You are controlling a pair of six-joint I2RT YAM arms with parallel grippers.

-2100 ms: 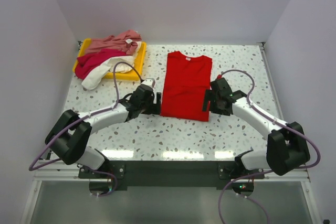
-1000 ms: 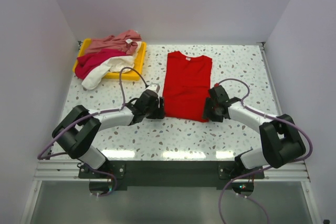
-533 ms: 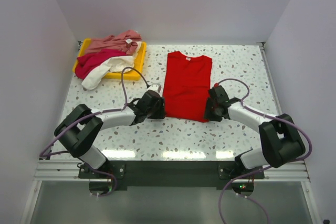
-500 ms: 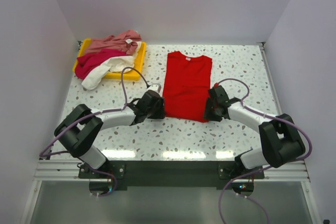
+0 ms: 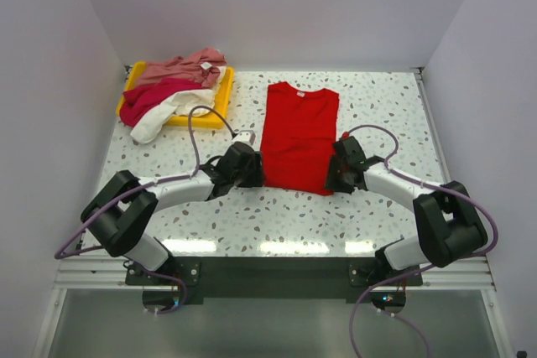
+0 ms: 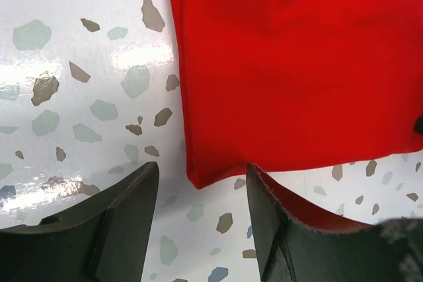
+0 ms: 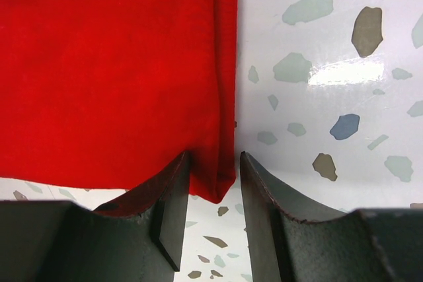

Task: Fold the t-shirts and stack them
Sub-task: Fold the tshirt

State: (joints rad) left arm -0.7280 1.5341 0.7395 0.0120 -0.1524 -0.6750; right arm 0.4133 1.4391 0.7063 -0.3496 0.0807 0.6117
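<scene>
The bright red t-shirt (image 5: 298,134) lies flat in the middle of the table, folded into a long strip with its collar at the far end. My left gripper (image 5: 253,175) is open at its near left corner; in the left wrist view that corner (image 6: 201,173) sits between the two fingers (image 6: 112,222). My right gripper (image 5: 333,179) is open at the near right corner; in the right wrist view that corner (image 7: 221,186) lies between the fingers (image 7: 168,209), with the left one touching the cloth. The dusty pink (image 5: 183,68), crimson-magenta (image 5: 149,98) and cream-white (image 5: 161,119) shirts lie crumpled in a pile.
A shallow yellow tray (image 5: 220,105) at the far left holds the pile of shirts; the cream one hangs over its near edge onto the speckled table (image 5: 377,98). White walls close in the table on three sides.
Both grippers have dropped and moved in to the red shirt's near corners. In the last half second the left gripper edged a little to the left. The shirt has not moved.
</scene>
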